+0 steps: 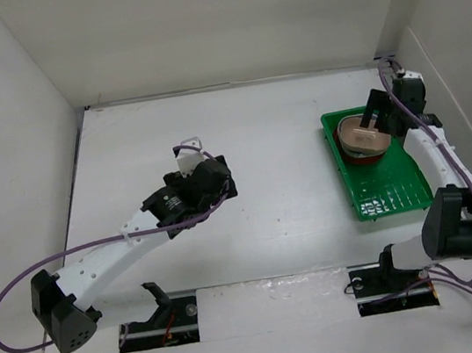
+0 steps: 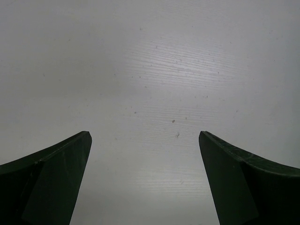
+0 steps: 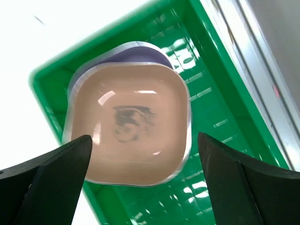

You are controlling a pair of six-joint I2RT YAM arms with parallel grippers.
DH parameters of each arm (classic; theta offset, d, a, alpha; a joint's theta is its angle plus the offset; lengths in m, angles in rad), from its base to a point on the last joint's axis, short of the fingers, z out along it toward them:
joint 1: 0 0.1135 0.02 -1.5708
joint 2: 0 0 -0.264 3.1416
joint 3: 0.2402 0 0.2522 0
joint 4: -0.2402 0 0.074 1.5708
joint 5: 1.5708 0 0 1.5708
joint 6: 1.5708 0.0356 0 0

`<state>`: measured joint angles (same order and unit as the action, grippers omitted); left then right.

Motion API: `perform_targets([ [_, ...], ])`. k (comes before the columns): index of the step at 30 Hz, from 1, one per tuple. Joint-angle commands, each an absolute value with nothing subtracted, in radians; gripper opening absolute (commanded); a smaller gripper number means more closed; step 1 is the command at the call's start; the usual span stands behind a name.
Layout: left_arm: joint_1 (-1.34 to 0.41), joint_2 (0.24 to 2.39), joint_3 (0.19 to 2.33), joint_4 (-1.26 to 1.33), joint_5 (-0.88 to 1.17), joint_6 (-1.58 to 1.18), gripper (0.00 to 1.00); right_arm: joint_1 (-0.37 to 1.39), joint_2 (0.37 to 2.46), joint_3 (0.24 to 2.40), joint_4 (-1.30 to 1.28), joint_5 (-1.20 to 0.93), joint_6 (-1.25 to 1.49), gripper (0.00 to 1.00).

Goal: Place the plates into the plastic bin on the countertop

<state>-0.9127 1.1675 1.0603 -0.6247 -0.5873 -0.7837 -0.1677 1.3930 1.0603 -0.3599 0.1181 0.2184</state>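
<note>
The green plastic bin (image 1: 391, 192) lies at the right of the white countertop (image 1: 258, 146). In its far half sits a stack of plates (image 1: 361, 137), a tan-brown rounded-square one on top and a red-orange rim showing at the bottom. My right gripper (image 1: 371, 119) hovers open just above the stack, holding nothing. In the right wrist view the tan plate (image 3: 131, 123) with a dark centre print rests on a lavender plate (image 3: 140, 48) inside the bin (image 3: 213, 89), between the spread fingers of the right gripper (image 3: 143, 138). My left gripper (image 1: 188, 152) (image 2: 145, 136) is open over bare countertop (image 2: 150, 70).
White walls (image 1: 26, 137) close in the left, back and right sides. The bin's right rim runs close to the right wall. Its near half shows only the slotted base. Both arm bases stand at the near edge.
</note>
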Motion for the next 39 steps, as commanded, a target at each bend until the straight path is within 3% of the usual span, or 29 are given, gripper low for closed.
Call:
perform_targets([
  [1, -0.91, 1.127, 1.055, -0.614, -0.594, -0.782, 1.0, -0.114, 1.336, 1.178, -0.346, 0.164, 0.235, 1.0],
  [10, -0.809, 1.098, 1.123, -0.635, -0.566, -0.77, 1.0, 0.231, 1.209, 1.25, -0.483, 0.302, 0.207, 1.0],
  [21, -0.808, 1.005, 1.301, -0.847, -0.819, -0.802, 1.0, 0.544, 0.864, 1.261, -0.713, 0.36, 0.256, 1.0],
  [31, -0.808, 0.698, 1.247, -0.89, -0.808, -0.801, 1.0, 0.607, 0.592, 1.296, -0.948, 0.307, 0.255, 1.0],
  [39, -0.808, 0.442, 1.079, -0.72, -0.808, -0.719, 1.0, 0.617, 0.466, 1.275, -0.946, 0.252, 0.245, 1.0],
])
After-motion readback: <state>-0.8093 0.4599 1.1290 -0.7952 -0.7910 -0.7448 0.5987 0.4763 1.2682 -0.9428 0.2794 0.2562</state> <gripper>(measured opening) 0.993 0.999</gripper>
